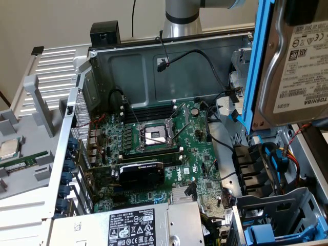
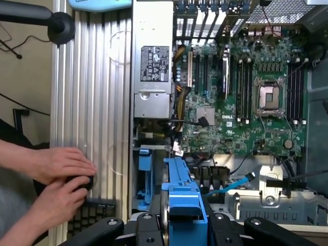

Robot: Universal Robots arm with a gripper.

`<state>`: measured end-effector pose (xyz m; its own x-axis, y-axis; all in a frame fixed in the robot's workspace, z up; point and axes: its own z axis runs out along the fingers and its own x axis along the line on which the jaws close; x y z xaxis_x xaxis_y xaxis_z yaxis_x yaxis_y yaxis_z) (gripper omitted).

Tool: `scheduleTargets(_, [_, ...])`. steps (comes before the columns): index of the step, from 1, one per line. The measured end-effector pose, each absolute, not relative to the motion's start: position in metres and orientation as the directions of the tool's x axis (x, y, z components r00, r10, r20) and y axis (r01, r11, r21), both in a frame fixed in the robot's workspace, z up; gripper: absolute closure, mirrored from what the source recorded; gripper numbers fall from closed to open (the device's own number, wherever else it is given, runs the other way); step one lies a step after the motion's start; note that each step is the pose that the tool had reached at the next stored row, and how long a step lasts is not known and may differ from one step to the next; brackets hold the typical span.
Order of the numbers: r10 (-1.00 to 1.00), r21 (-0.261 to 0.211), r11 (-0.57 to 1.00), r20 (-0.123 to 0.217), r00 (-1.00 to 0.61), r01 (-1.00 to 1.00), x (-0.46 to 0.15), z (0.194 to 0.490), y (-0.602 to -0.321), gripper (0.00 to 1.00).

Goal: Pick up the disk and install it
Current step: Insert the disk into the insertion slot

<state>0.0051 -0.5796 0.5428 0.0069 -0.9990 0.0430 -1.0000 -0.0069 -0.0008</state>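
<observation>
Transport is the step in hand: the pick-up is done, the install is not.

Starting from the exterior view's left, a small square CPU chip point(image 1: 9, 148) lies in a grey parts tray point(image 1: 56, 66), well apart from the work. Next comes the open computer case point(image 1: 133, 66). The motherboard point(image 1: 154, 143) lies flat on its floor and the power supply point(image 1: 138, 225) runs along the near edge.

At the exterior view's right the disk point(image 1: 297, 66) hangs in the air above the case, touching no part of it. It stands on edge, its white label facing the camera and its blue carrier frame point(image 1: 256, 66) on the motherboard side. Below it, in the near right corner of the case, sits the drive bay point(image 1: 277, 202). The bay holds what looks like another blue carrier, though the picture's edge cuts it off and I cannot be sure.

In the wrist view the gripper point(image 2: 183, 225) is clamped on the disk, with a black finger point(image 2: 146, 228) on each side of the carrier, looking down into the case. A person's hands point(image 2: 61, 164) rest on a dark object beside the case, apart from the gripper.

Seating the disk, in my judgement, calls for squaring the carrier to the bay's opening. It also means minding the loose cables point(image 1: 287, 154) draped near it.
</observation>
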Motion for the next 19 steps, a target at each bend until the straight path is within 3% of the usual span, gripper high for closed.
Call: scheduleTargets(19, [-0.997,-0.001,0.065,0.033,-0.065,-0.998,0.005,0.51,-0.605,0.63])
